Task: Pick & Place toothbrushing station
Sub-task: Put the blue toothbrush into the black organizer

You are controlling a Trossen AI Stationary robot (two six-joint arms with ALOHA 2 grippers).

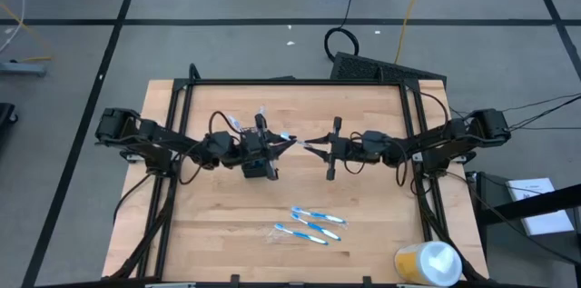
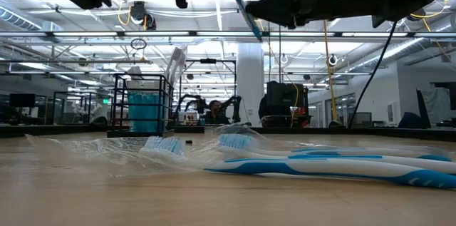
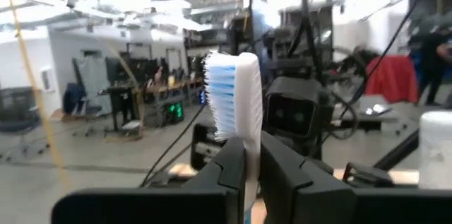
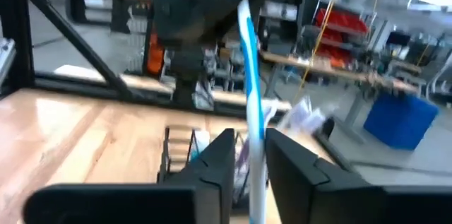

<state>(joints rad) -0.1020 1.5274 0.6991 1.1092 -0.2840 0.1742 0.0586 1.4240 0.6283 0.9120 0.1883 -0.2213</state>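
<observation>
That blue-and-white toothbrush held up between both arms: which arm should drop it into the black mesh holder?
Probably left: its gripper grips the toothbrush just to the right of the holder.

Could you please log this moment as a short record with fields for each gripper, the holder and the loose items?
left gripper: shut on the toothbrush, head end
right gripper: opening around the same toothbrush, handle end
mesh holder: on the table, below the left gripper
loose toothbrushes: lying near the front edge
yellow-and-white container: front right corner
</observation>
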